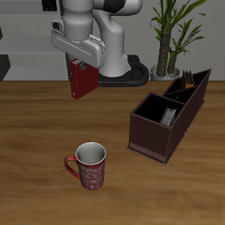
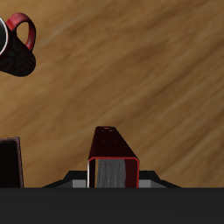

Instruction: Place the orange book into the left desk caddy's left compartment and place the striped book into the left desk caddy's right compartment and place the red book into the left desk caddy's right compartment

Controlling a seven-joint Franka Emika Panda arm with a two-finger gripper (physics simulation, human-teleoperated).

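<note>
The pincer gripped the red book high above the table, toward its back edge, well apart from the left desk caddy.

The red book is dark red with a pale page edge. The left desk caddy is dark brown; the mug is red-patterned, white inside.

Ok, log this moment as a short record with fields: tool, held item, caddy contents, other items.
tool: raised above the table, shut on the red book
red book: hangs upright in the air, clear of the wood, apart from the caddy
left desk caddy: on the table, beside the plant
front compartment: striped book stands inside
back compartment: orange book inside
mug: upright, nearer the table's front edge
</note>
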